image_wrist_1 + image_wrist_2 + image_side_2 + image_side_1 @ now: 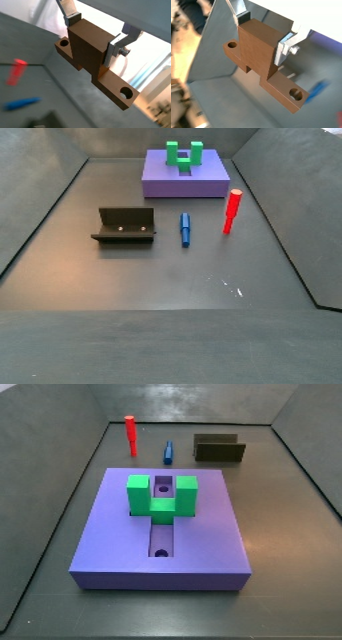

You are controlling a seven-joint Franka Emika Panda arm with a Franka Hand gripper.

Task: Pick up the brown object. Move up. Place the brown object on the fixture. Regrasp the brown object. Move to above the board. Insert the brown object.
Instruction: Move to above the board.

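Both wrist views show the tool (97,39) up in the air, pinching the brown object (93,62) between its two flat silver fingers (120,44). The brown object is made of a tall block in the middle and a flat bar under it. The bar has a round hole near each end. One finger presses on each side of the tall block. The same hold shows in the other wrist picture, with the tool (264,36) on the brown object (264,62).

Far below in a wrist view, a red peg (17,71) and a blue peg (20,104) lie blurry on the dark floor.

In a side view the board (163,524) lies flat on the dark floor (287,534). It is purple, with a long groove down its middle and a green block (163,494) standing across the groove. Behind it the red peg (131,434) stands upright, the blue peg (170,452) lies just beside it, and the fixture (221,449) sits near them. The tool and the brown object are not in the side views.

I cannot see any words or labels on anything.
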